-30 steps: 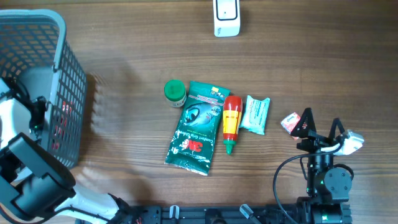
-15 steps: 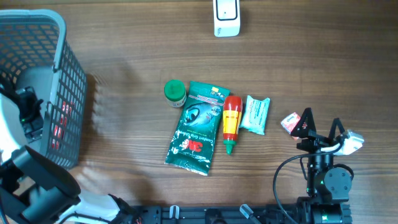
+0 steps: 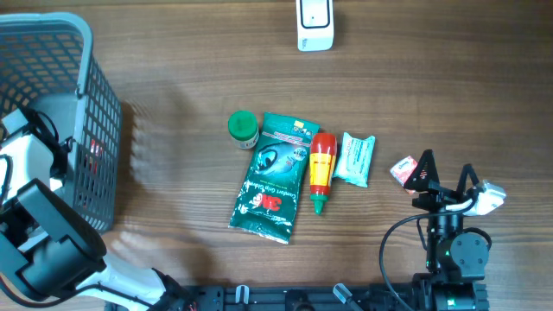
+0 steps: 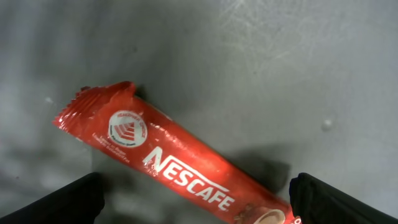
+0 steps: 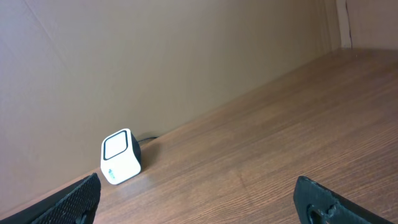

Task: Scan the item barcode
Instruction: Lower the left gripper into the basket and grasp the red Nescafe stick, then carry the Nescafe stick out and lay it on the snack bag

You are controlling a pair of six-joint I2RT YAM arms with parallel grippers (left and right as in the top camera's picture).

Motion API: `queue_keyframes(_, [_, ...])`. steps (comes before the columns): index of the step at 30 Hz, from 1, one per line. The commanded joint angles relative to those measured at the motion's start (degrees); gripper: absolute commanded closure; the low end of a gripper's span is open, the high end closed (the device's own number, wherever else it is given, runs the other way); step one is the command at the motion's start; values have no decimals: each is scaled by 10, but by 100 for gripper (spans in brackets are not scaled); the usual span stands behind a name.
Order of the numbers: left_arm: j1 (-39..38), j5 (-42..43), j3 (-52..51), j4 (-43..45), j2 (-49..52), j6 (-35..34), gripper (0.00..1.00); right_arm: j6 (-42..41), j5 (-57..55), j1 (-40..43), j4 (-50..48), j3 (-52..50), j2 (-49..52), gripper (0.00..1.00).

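Note:
A red Nescafe sachet [image 4: 180, 165] lies flat on the grey floor of the basket [image 3: 97, 95]. My left gripper [image 4: 196, 190] hangs open right above it, one dark fingertip [image 4: 59, 202] at each side and the sachet's lower end between them, not gripped. In the overhead view the left arm [image 3: 34, 186] reaches into the basket and hides most of the sachet. The white barcode scanner [image 3: 314, 24] stands at the table's far edge, also in the right wrist view [image 5: 120, 157]. My right gripper [image 3: 446, 180] rests open at the near right, empty.
Mid-table lie a green-lidded jar [image 3: 244, 128], a green pouch [image 3: 273, 177], a red and yellow bottle [image 3: 321, 171] and a teal packet [image 3: 355, 158]. A small red and white packet [image 3: 402, 170] sits by the right gripper. A brown wall [image 5: 155, 56] backs the table.
The left arm has shifted a little inside the basket. The right arm and the items on the table have not moved.

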State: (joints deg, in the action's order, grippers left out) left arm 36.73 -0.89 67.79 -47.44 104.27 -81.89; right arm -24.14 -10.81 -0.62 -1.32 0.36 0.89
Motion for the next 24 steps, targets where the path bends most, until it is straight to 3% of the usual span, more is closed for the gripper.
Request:
queue_keyframes(1, [-4, -8, -36, 10, 8, -15, 42, 0, -8, -2, -1, -1, -3, 0])
queue_keyframes(5, [-4, -59, -56, 10, 8, -13, 96, 0, -8, -2, -1, 0, -3, 0])
queue_keyframes(10, [14, -72, -23, 3, -18, 39, 96, 0, -8, -2, -1, -1, -3, 0])
queue_keyframes(19, [61, -64, 240, -132, -214, 157, 96, 0, -8, -2, -1, -1, -3, 0])
queue_keyframes(24, [41, 80, 274, -137, -331, 156, 96, 0, -8, -2, -1, -1, -3, 0])
